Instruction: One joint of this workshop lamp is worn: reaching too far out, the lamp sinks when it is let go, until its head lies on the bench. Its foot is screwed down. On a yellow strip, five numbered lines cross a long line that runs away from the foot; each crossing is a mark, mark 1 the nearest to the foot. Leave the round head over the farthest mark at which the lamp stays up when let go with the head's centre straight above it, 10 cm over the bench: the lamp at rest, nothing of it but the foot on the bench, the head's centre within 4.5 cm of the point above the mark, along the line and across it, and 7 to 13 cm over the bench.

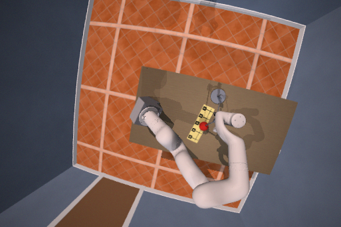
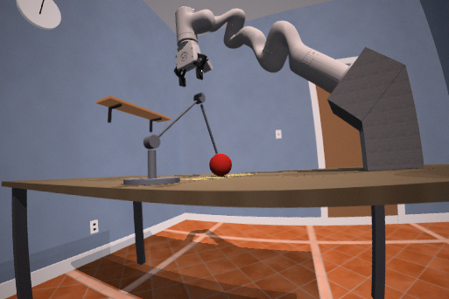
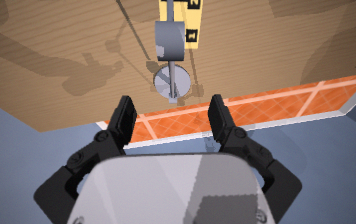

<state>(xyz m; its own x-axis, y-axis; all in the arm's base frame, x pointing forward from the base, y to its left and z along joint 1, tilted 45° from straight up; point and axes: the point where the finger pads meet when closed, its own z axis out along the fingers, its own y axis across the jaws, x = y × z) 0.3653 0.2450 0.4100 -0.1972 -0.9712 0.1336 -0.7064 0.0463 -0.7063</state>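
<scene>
The lamp's grey foot [image 2: 151, 180] [image 1: 218, 95] [image 3: 171, 82] stands on the wooden bench [image 2: 291, 188] [image 1: 261, 143] [image 3: 60, 30]. Its two thin arms meet at a grey elbow joint [image 2: 199, 97] [image 3: 170, 40]. The red round head [image 2: 220, 164] [image 1: 203, 126] hangs low over about the middle of the yellow strip [image 1: 207, 111] [image 3: 192, 22]. I cannot tell whether it touches the bench. My gripper [image 2: 190, 78] [image 3: 172, 104] is open and empty. It hangs a little above the elbow joint and slightly to its foot side, apart from it.
A wooden wall shelf [image 2: 131, 109] hangs behind the lamp. My grey pedestal [image 2: 379, 114] [image 1: 138, 111] stands at the bench's other end. In the wrist view the bench's edge [image 3: 150, 116] lies just beyond the fingertips, with tiled floor below.
</scene>
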